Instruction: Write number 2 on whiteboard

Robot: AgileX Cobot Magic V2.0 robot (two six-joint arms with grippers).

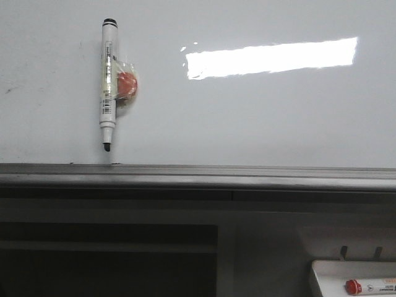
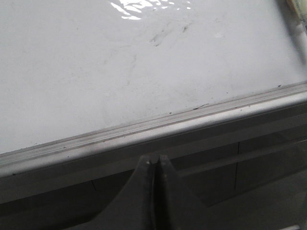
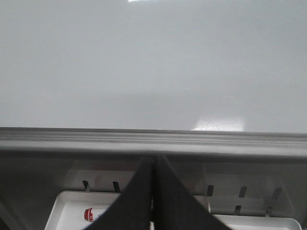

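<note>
Pressing their fingers together on nothing, the left gripper [image 2: 154, 165] and right gripper [image 3: 153, 165] both sit clenched just below the grey rail [image 1: 198, 175] along the whiteboard's [image 1: 260, 117] bottom edge. Toward the board's left side a black-tipped marker [image 1: 108, 83] is stuck upright, tip down just above the rail, with an orange-red magnet [image 1: 127, 85] touching it. No number 2 is drawn. At the lower right corner a white tray [image 1: 325, 272] holds a red-capped marker [image 1: 371, 287].

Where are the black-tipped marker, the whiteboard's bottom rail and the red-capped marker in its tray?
black-tipped marker [image 1: 108, 86]: front view, on its white barrel.
bottom rail [image 1: 247, 176]: front view, on the grey metal strip.
red-capped marker [image 1: 354, 287]: front view, on its red cap.
</note>
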